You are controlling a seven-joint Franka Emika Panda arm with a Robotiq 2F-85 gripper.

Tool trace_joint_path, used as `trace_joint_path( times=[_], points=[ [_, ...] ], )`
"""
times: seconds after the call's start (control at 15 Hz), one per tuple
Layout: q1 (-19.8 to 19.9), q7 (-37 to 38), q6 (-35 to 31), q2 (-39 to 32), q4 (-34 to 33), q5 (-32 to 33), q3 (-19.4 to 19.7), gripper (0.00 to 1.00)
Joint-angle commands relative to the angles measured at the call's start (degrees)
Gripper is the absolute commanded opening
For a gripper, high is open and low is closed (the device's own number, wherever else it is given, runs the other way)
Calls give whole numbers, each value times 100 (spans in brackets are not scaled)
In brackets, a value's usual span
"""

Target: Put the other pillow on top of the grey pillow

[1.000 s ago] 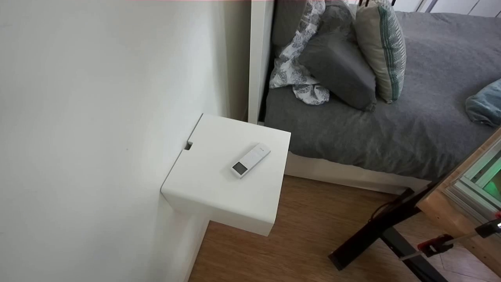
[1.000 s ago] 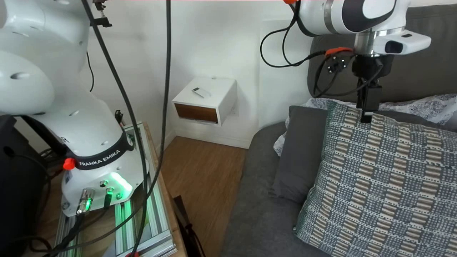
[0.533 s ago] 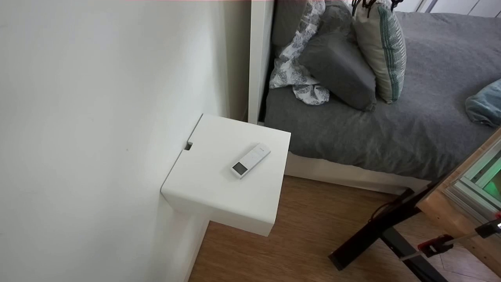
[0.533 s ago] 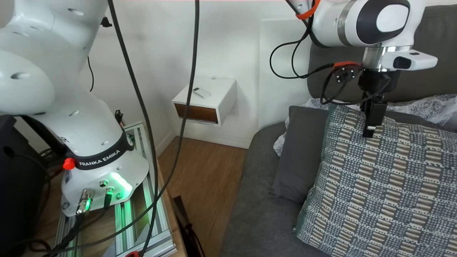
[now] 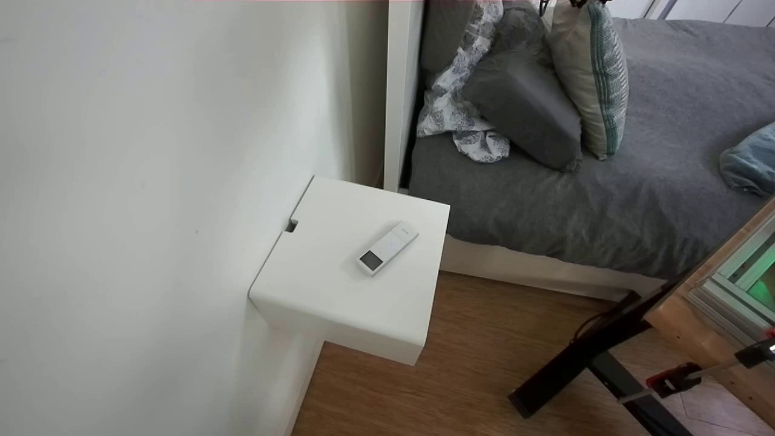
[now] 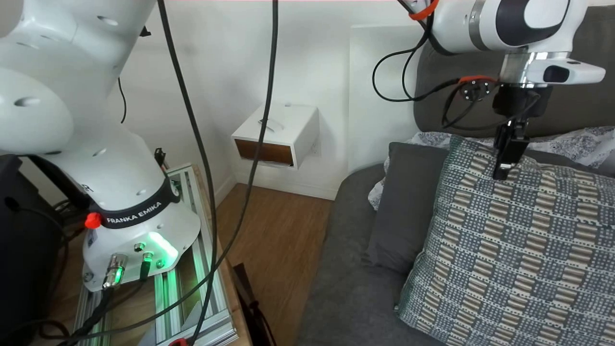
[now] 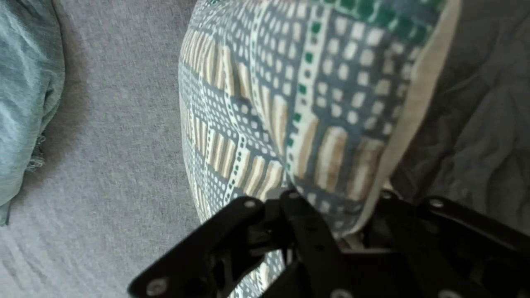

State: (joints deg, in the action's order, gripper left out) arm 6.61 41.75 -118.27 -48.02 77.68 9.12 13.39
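The hand points downward and appears closed on the patterned pillow, straddling its top edge near one corner, the fabric creased there. That pillow stands on edge on the bed, leaning toward the headboard. From the hand, the grey pillow lies lower and on the headboard side, just beside the patterned one, so the coming move likely needs a lift, then a tip that way. Counted: one hand, one patterned pillow, one grey pillow and perhaps another behind, one remote on one tabletop, one blue cloth.
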Motion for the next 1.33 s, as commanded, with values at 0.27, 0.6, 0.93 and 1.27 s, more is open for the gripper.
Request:
trace_joint_path(
  times=[0.27, 0.6, 0.93, 1.27],
  points=[
    [129, 147, 154, 332, -151, -374, 133, 2],
    [222, 135, -539, 1330, 257, -596, 193, 2],
    [0, 201, -1279, 2249, 479, -361, 229, 2],
    [-440, 298, -2025, 2864, 522, -146, 130, 2]
  ],
)
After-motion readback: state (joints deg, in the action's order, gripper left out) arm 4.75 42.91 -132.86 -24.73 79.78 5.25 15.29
